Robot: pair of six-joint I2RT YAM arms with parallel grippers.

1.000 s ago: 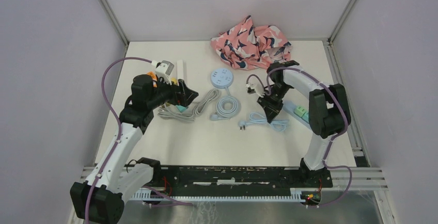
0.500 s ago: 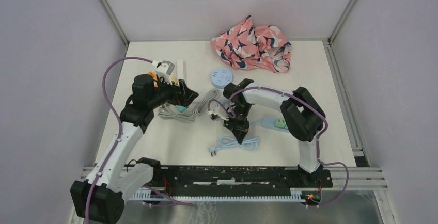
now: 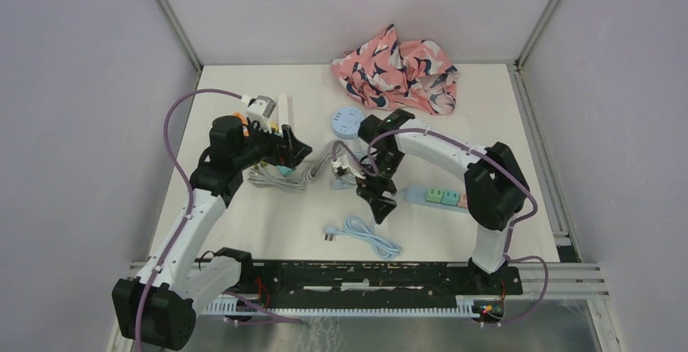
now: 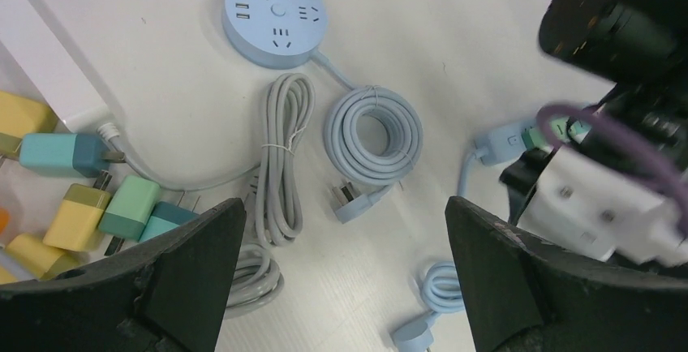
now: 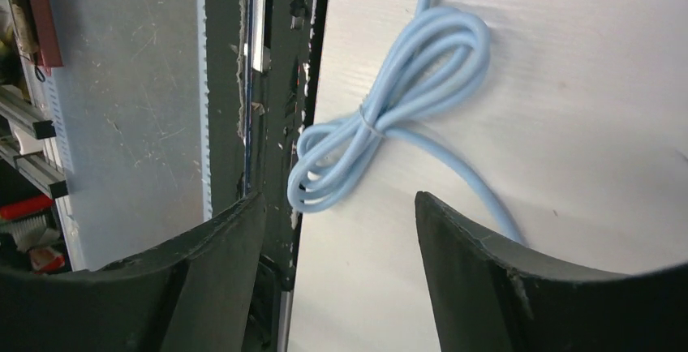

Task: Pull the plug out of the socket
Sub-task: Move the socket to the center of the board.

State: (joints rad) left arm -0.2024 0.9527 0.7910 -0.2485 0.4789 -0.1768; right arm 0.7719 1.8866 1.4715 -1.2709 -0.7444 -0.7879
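A light-blue power strip socket lies right of centre, with green plugs and a pink one seated in it. Its bundled light-blue cable rests near the table's front edge. My right gripper hangs open just above that cable, with nothing between its fingers. My left gripper is wide open and empty over the grey cords. The strip's end shows in the left wrist view.
A round blue socket with coiled cable sits mid-table. Coloured adapters and a white strip lie at the left. A pink cloth is at the back. The black rail edges the table.
My right arm swung left across the table, dragging the light-blue strip and its cable leftward and nearer. Its gripper was shut and is now open. The left arm stayed still.
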